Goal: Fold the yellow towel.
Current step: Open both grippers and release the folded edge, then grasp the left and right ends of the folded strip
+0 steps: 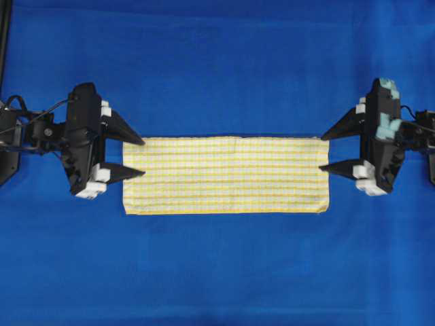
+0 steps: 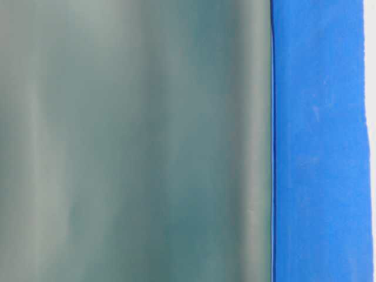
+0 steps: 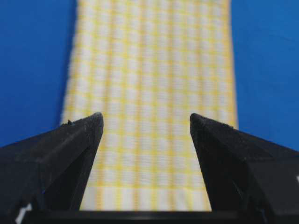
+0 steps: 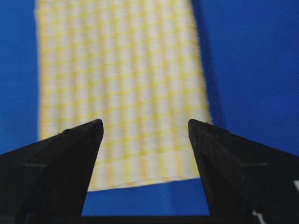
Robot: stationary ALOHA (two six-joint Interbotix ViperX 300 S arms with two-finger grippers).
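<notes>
Both arms reach in level from opposite sides of the overhead view, their grippers pointing at each other across the yellow towel (image 1: 225, 175). The left gripper (image 1: 143, 157) has its fingers spread wide with nothing between them; the tips sit at the towel's left short edge, over its upper half, and they are above the cloth, not touching it. In the left wrist view the two dark fingers (image 3: 74, 144) frame the towel's near end with open space between them. The right gripper (image 1: 322, 151) mirrors this at the right short edge, its jaws likewise wide apart and holding nothing; the right wrist view shows the fingertips reaching past the towel's near hem, over the cloth.

The towel lies flat in the middle of the blue table cover (image 1: 217, 68) as a long, narrow rectangle, its long sides running left to right, edges fairly even.

The table-level view shows only a blurred grey-green surface (image 2: 135, 141) filling most of the frame, with a band of the blue cover on the right.
</notes>
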